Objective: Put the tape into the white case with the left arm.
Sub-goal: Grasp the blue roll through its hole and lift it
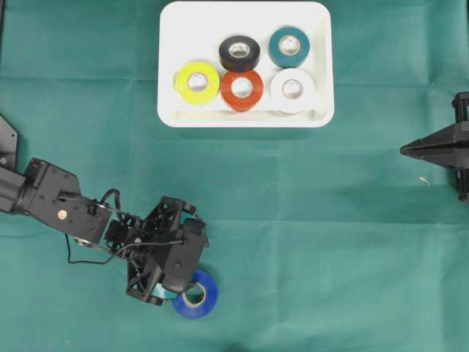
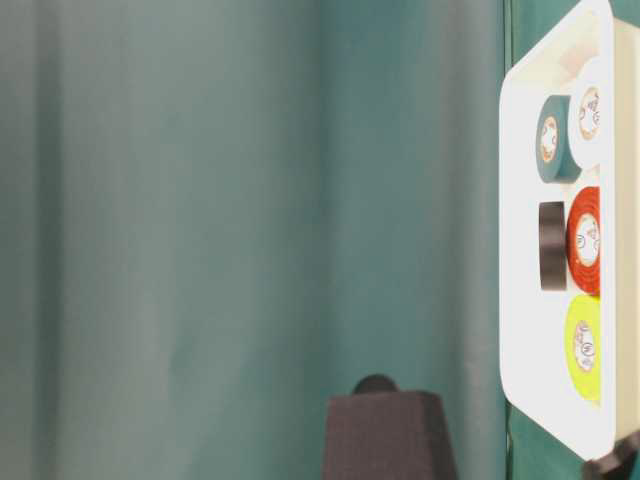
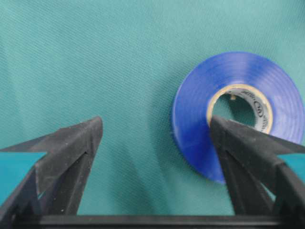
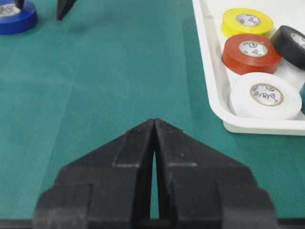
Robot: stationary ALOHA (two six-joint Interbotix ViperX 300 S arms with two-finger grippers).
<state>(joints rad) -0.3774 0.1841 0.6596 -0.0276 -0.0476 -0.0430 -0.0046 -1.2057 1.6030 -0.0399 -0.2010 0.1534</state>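
Green cloth (image 1: 330, 242) under the stiff, deep blue vinyl tape roll (image 3: 238, 109): left gripper (image 3: 155, 131) spread wide, one finger in the core, ready to pinch the wall.

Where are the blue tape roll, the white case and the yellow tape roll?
blue tape roll (image 3: 190, 114): left wrist view, its blue side band.
white case (image 1: 212, 18): overhead view, bare floor.
yellow tape roll (image 1: 209, 73): overhead view, its yellow ring.
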